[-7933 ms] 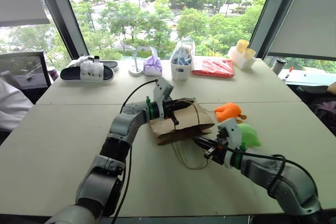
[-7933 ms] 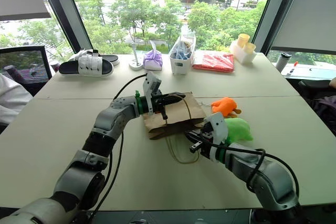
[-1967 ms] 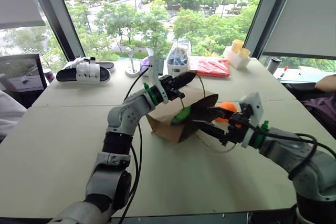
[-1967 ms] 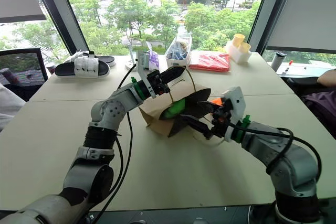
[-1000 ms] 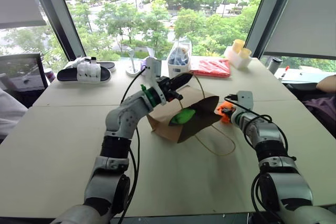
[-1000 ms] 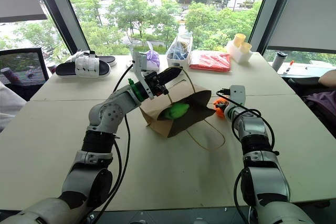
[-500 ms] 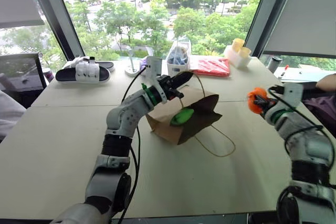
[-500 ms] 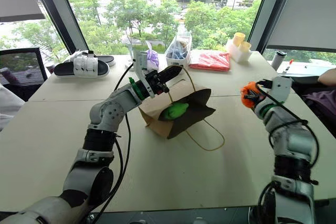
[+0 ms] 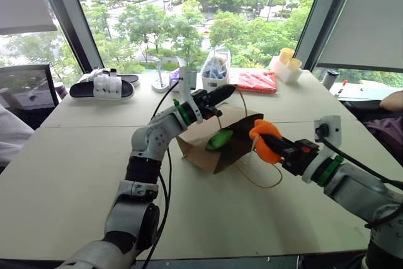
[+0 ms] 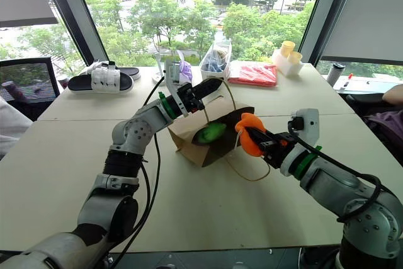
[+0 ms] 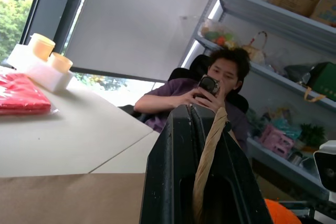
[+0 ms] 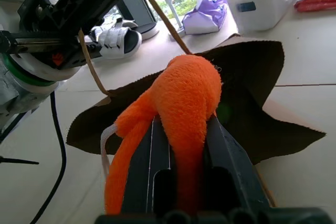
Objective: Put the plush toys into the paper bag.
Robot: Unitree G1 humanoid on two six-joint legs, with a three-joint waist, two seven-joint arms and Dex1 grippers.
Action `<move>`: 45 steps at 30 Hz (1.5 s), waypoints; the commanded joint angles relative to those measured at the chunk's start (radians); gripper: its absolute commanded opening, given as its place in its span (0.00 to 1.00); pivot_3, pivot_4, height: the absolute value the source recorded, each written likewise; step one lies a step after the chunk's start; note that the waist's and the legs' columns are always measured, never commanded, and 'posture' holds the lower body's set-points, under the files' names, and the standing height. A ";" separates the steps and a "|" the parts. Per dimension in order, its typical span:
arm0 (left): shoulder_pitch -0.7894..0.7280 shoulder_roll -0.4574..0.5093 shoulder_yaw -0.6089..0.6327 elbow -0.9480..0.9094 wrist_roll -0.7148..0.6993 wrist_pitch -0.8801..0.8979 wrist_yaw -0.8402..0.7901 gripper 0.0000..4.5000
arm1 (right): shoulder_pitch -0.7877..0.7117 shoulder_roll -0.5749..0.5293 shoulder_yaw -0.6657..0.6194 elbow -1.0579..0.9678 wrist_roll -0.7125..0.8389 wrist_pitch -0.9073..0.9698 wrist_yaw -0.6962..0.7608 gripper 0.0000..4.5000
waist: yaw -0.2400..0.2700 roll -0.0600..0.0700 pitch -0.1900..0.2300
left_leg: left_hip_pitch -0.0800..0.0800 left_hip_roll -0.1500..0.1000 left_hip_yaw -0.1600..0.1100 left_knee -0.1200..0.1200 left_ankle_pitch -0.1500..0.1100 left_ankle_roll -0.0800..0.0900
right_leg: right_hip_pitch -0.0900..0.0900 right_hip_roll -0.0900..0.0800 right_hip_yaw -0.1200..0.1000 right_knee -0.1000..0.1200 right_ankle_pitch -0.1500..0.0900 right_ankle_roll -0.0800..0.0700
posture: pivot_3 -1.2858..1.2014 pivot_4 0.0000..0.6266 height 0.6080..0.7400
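1. The paper bag (image 9: 220, 146) lies on its side at the centre of the frame on the worktop (image 9: 75, 174), its long axis running from lower left to upper right, its dark mouth gaping toward the right.
2. The left gripper (image 9: 221, 94), just above the bag's upper edge, has its fingers clenched on a tan cord handle (image 11: 209, 156), holding the mouth lifted.
3. The green plush toy (image 9: 220, 140) lies inside the mouth, long axis tilted up to the right; its lower part is hidden by the bag's wall.
4. The right gripper (image 9: 272, 145), right of centre, has its fingers grasping the orange plush toy (image 9: 263, 140), which hangs just in front of the bag's mouth, off the worktop, and points left toward the opening.
5. In the right wrist view the toy (image 12: 178, 114) drapes over the fingers (image 12: 226, 150) and hides their tips.
6. The second cord loop (image 9: 264, 177) lies on the worktop below the gripper, partly covered by it.
7. Half a second ago the orange toy was held high at the right edge of the frame; now it is at the bag's mouth. The bag, the green toy and the left gripper are where they were.
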 commanded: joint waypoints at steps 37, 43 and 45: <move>-0.021 -0.029 0.090 -0.052 -0.065 0.000 0.078 0.00 | -0.360 0.205 0.291 0.416 -0.271 -0.040 -0.295 0.99 | -0.005 0.000 0.000 | -0.001 0.000 0.000 -0.001 0.000 0.000 | -0.003 0.000 0.000 0.001 0.000 0.000 | 0.52 0.24 1.00; -0.066 -0.041 0.147 0.008 -0.094 -0.017 0.114 0.00 | -0.373 0.185 0.235 0.310 -0.213 0.015 -0.289 0.99 | -0.003 0.000 0.000 | -0.001 0.000 0.000 -0.001 0.000 0.000 | -0.003 0.000 0.000 0.001 0.000 0.000 | 0.52 0.24 1.00; -0.077 -0.036 0.155 0.024 -0.096 -0.024 0.117 0.00 | -0.357 0.140 0.197 0.244 -0.147 0.041 -0.250 0.99 | -0.001 0.000 0.000 | -0.001 0.000 -0.001 -0.001 0.000 0.000 | -0.003 0.000 0.000 0.001 0.000 0.000 | 0.52 0.24 1.00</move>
